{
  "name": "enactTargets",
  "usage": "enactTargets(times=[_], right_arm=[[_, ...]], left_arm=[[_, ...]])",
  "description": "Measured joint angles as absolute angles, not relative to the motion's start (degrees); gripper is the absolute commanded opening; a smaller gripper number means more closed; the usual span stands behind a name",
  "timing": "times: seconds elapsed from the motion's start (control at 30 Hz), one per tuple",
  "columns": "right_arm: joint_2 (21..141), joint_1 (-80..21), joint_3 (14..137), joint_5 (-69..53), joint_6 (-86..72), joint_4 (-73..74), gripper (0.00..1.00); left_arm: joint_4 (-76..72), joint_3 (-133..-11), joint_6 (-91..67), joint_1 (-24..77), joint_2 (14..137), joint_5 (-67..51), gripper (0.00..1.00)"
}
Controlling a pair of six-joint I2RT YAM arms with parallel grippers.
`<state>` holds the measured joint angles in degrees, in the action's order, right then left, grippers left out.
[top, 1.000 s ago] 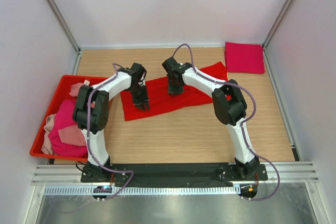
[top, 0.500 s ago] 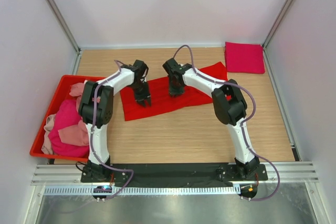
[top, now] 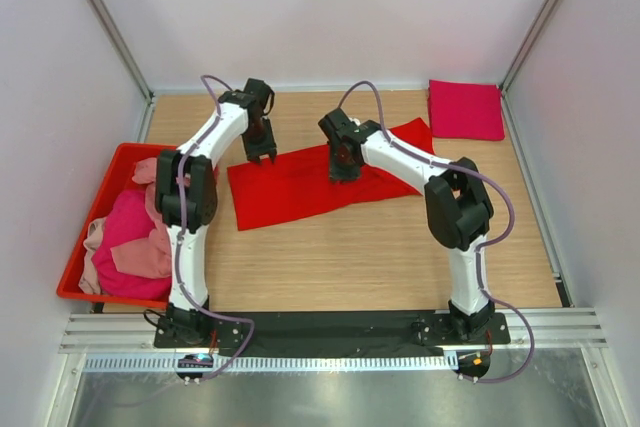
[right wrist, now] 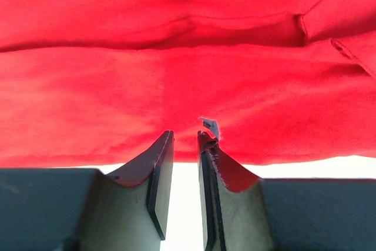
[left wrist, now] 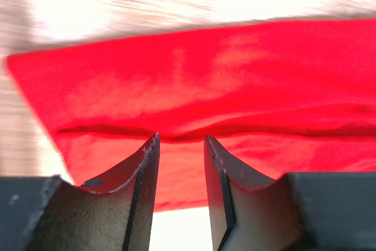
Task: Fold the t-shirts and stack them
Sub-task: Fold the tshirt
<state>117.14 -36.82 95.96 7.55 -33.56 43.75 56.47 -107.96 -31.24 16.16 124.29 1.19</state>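
- Left arm [top: 186,197], right arm [top: 458,213]: white tubular links; bulky black joints
- Cables [top: 360,85]: purple; one looped along each arm
- Base plate [top: 330,329]: black; flat
- Left gripper [left wrist: 181,138], right gripper [right wrist: 185,134]: dark grey fingers; tapered tips; one right tip frayed

- The wooden bench [top: 400,257] is light-coloured.
- A bright red t-shirt [top: 290,192] lies spread flat across its middle.
- A folded magenta-crimson t-shirt [top: 465,110] sits in the far right corner.
- A red bin [top: 105,297] rests at the left edge.
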Motion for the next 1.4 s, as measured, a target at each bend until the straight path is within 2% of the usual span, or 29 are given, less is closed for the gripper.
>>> enactTargets(times=[0.13, 0.37, 0.63, 0.93, 1.03, 1.13, 1.23, 1.4], right_arm=[[117.45, -36.82, 95.24, 7.84, -33.3, 43.66, 0.31], [122.28, -36.73, 99.18, 9.63, -31.75, 43.09, 0.33], [129.67, -35.48, 105.91, 10.46, -29.43, 42.81, 0.34], [132.62, -31.68, 118.04, 12.6, -26.87, 46.78, 0.48], [127.83, -30.3, 113.14, 13.28, -26.79, 47.81, 0.49], [119.33, -28.75, 101.95, 13.47, -26.79, 47.75, 0.48], [111.15, -26.74, 91.33, 12.75, -26.68, 47.09, 0.44], [107.42, -23.29, 82.91, 9.58, -26.65, 43.35, 0.34]], left_arm=[[56.55, -105.03, -30.87, 16.16, 119.92, 2.5, 0.39], [55.99, -88.31, -30.81, 16.88, 108.44, 2.07, 0.38], [54.15, -73.93, -31.18, 18.5, 106.19, -0.56, 0.38], [52.97, -69.97, -31.24, 18.74, 105.01, -0.67, 0.38], [53.04, -70.17, -31.24, 18.74, 103.24, -0.69, 0.38], [53.43, -71.81, -31.24, 18.74, 101.75, -0.91, 0.38], [53.41, -74.67, -31.29, 18.74, 101.86, -1.23, 0.38], [52.82, -77.3, -31.42, 18.41, 105.82, -1.85, 0.36]])
